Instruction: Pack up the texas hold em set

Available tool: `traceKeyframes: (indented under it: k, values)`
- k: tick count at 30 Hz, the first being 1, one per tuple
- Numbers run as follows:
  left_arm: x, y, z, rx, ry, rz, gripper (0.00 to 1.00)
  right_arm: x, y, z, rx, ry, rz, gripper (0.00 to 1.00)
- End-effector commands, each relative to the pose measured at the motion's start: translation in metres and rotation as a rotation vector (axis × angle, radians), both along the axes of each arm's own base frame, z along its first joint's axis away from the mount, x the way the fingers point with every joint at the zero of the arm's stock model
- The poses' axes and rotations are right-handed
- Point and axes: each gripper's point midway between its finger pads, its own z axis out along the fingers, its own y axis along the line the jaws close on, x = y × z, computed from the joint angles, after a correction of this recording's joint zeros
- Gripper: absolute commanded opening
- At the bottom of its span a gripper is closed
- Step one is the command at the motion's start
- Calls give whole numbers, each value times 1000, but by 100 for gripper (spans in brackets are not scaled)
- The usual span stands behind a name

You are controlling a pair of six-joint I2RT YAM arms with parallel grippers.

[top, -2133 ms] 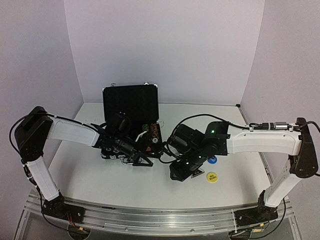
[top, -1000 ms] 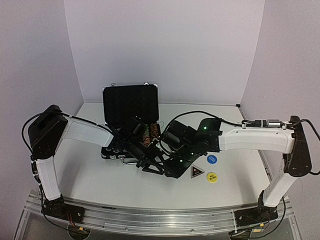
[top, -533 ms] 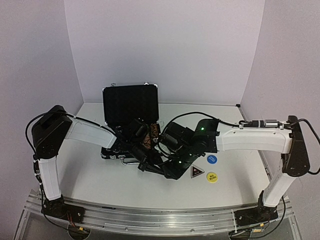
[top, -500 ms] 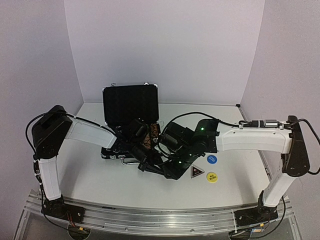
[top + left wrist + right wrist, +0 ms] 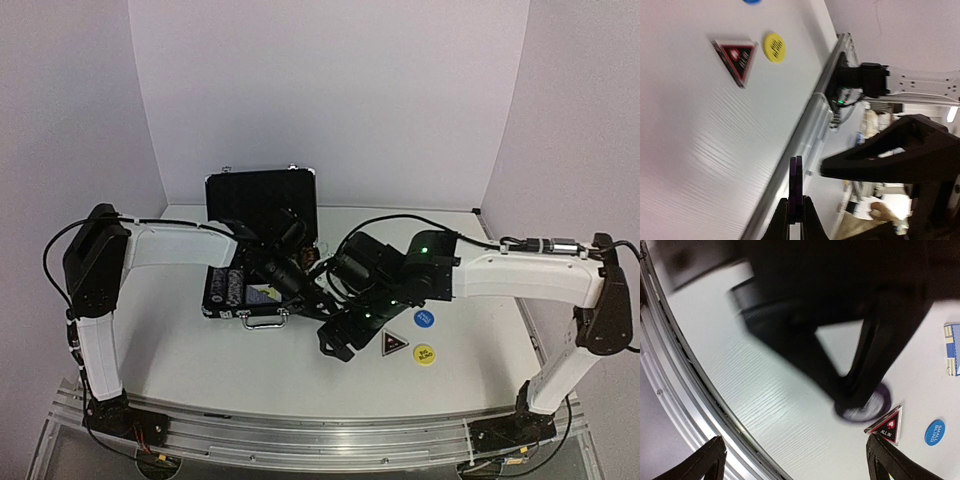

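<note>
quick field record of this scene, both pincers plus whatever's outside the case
left pincer: shut on a purple chip, held edge-on
right pincer: open, nothing in it
case: lid up, chip rows inside
outside case: triangular marker, blue button, yellow button

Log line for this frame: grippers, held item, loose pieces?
left gripper: shut on purple chip | right gripper: open, empty | on table: ALL IN marker, yellow button, SMALL BLIND button | case: lid up
</note>
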Motion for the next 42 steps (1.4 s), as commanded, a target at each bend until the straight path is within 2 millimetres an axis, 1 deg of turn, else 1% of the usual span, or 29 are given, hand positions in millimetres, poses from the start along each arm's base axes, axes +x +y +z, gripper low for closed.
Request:
traceKeyframes:
  k: [1, 3, 4, 5, 7, 8, 9, 11, 14, 16, 17, 20, 23, 26, 29, 32, 35, 40, 42]
  values:
    - [101, 42, 30, 119, -566, 122, 0, -7, -13, 51, 133, -49, -12, 94]
    - [136, 57, 52, 118, -746, 158, 0, -1, -22, 62, 149, -98, -47, 96]
    - [154, 68, 63, 125, -855, 160, 0, 6, -29, 70, 154, -142, -84, 97]
    - [164, 74, 75, 126, -959, 151, 0, 12, -35, 75, 155, -175, -127, 98]
    - [167, 83, 85, 133, -1150, 35, 0, 25, -48, 80, 151, -225, -212, 98]
    - [162, 86, 89, 131, -1225, -44, 0, 33, -56, 82, 151, -245, -268, 98]
    - [157, 92, 87, 143, -1260, -101, 0, 40, -64, 83, 157, -249, -318, 98]
    - [160, 109, 80, 216, -1377, -212, 0, 52, -77, 83, 168, -246, -413, 98]
    - [164, 141, 64, 310, -1469, -352, 0, 66, -92, 79, 176, -231, -515, 98]
    - [164, 163, 60, 307, -1480, -427, 0, 76, -99, 78, 176, -233, -570, 98]
    - [158, 172, 57, 280, -1467, -490, 0, 79, -101, 77, 176, -233, -592, 98]
    - [156, 210, 43, 307, -1419, -576, 0, 91, -107, 73, 170, -227, -660, 98]
    - [160, 252, 13, 388, -1342, -605, 0, 100, -107, 64, 160, -211, -717, 98]
    - [155, 280, -9, 396, -1263, -612, 0, 108, -105, 55, 156, -182, -767, 98]
    - [143, 297, -24, 380, -1197, -619, 0, 113, -98, 46, 147, -151, -785, 98]
    - [138, 303, -38, 392, -1186, -631, 0, 116, -92, 40, 140, -128, -797, 98]
    - [134, 301, -44, 368, -1174, -628, 0, 118, -89, 34, 132, -113, -809, 98]
    - [125, 293, -42, 297, -1172, -633, 0, 116, -89, 28, 128, -92, -823, 98]
    - [126, 291, -43, 295, -1179, -622, 0, 115, -92, 27, 124, -91, -833, 98]
